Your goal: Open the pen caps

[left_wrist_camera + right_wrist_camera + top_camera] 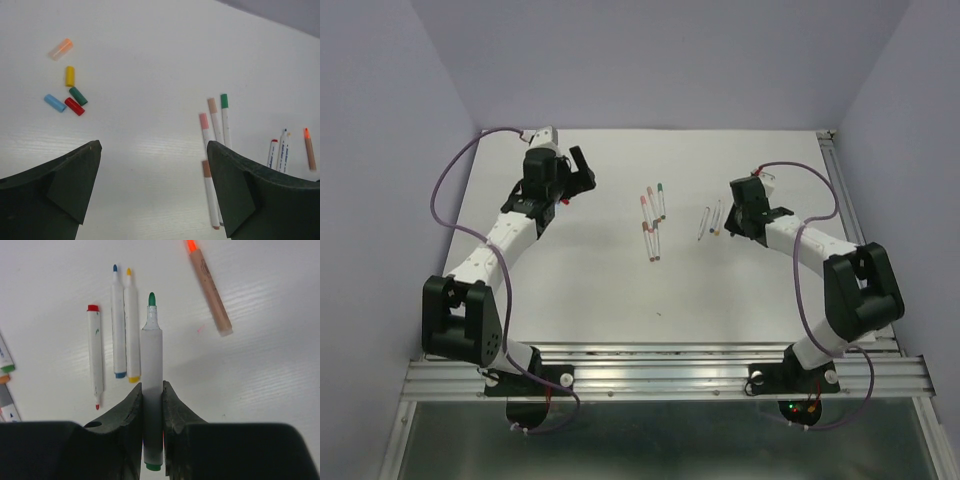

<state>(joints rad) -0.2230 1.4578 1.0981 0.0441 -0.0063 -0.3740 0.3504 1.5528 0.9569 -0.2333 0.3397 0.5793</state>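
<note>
My right tool (151, 388) pinches the green-tipped pen (151, 347), cap off, nib pointing to 12 o'clock over the desk (265, 370). My left tool (154, 150) is spread and empty, with loose caps (78, 95) at 10 o'clock and capped pens (216, 120) at 2 o'clock. Risk: a tilted release drags the nib, staining the desk, or rolls the pen into the uncapped pens (118, 330) at 10 o'clock.
</note>
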